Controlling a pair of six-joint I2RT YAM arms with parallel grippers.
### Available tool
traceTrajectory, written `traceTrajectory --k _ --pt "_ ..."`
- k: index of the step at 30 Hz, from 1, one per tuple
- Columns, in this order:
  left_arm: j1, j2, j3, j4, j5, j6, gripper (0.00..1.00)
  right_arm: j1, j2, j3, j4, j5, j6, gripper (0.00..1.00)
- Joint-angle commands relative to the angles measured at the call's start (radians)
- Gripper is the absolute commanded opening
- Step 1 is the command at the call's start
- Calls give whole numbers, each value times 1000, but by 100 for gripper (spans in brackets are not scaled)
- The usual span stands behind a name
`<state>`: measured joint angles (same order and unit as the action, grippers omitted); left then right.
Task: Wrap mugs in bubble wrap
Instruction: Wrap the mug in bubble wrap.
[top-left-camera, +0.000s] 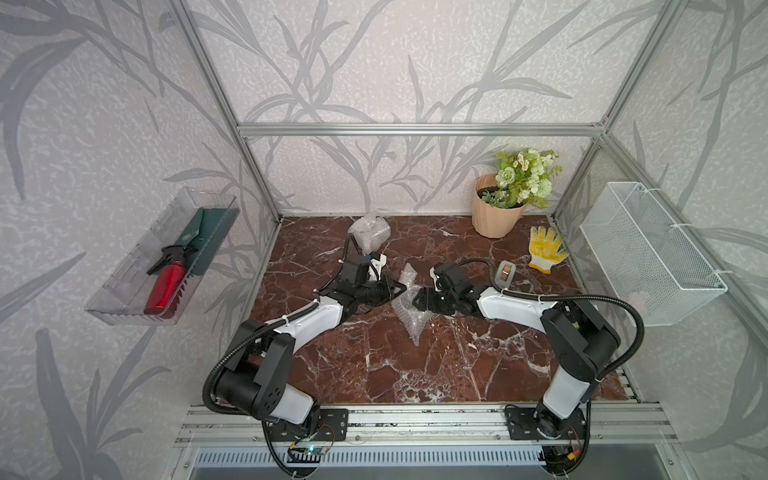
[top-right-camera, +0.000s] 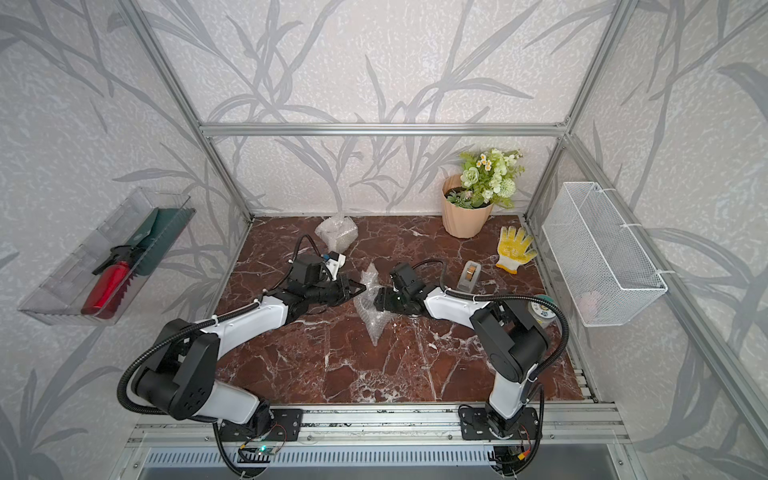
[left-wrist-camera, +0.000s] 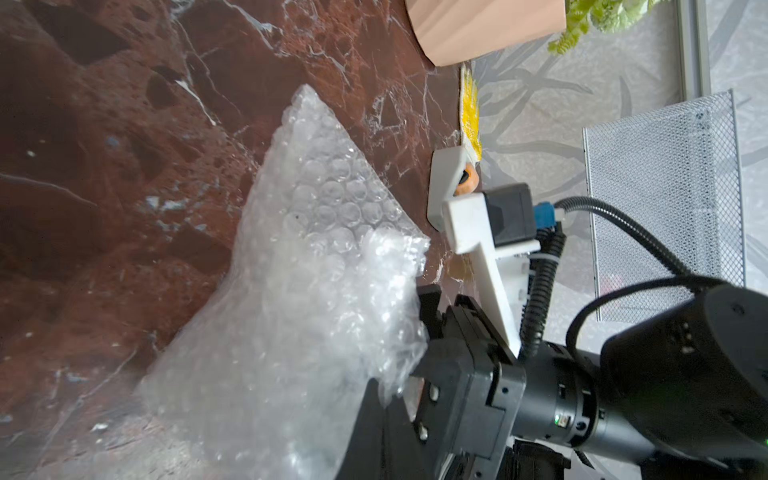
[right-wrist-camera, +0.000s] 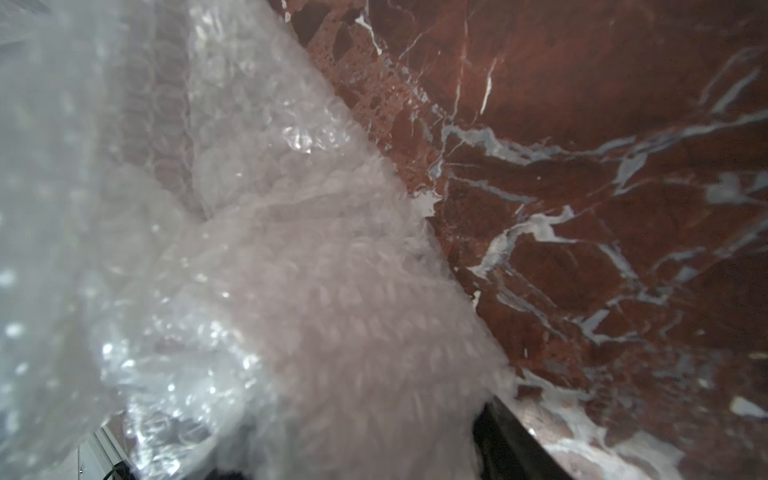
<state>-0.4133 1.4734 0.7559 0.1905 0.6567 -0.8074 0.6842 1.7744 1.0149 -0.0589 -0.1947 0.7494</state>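
— Nearest us, the left arm (top-left-camera: 307, 320) and right arm (top-left-camera: 511, 305) reach in off the front rail and meet mid-table. See the grippers?

— Left gripper (top-left-camera: 398, 288) is clenched tight, with its tips right at the edge of the wrap (top-left-camera: 412, 322). I can't tell whether a fold is pinched between them.

— And the right gripper (top-left-camera: 415, 302)?

— Its jaws stand wide, with the thick of the wrap bulging between them. The left wrist view shows one finger (left-wrist-camera: 430, 303) pressed against the plastic. I'd call that a grasp on the wrap.

— Where's the mug (right-wrist-camera: 340, 291)?

— Inside, I think. A pale lilac bulk shows through the bubbles, close to the right wrist camera. No rim or handle is clear.

— How does it all lie?

— Wrap rests on the table (top-left-camera: 457, 365) squarely between the two grippers, touching both. Its long axis runs front to back, across the line joining them. One loose tail points at the rear wall, and a longer one points at us.

— Which arm is nearer?

— Neither. The right has the bulk, so I'd guess the left folds a tail over. That plastic looks springy and may open again.

— And the lump behind?

— That's a back bundle (top-left-camera: 369, 233) of the same plastic by the rear wall, well apart. Its contents are hidden.
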Motion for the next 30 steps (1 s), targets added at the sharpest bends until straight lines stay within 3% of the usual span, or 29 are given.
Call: traceTrajectory --k 1,7,13,23,30 --pt "-30 -25 -22 27 48 24 0 1 39 0 -85 16 -22 69" --pt "-69 -4 -26 -61 79 104 0 0 43 1 -84 16 -17 69" --pt "-98 36 6 -269 10 226 0 0 38 3 -85 18 -21 69" --pt "-102 109 16 -360 -48 259 0 1 -75 6 -76 14 -66 70" --pt "-105 126 36 -384 -55 270 0 -1 -220 -32 -43 115 -26 75"
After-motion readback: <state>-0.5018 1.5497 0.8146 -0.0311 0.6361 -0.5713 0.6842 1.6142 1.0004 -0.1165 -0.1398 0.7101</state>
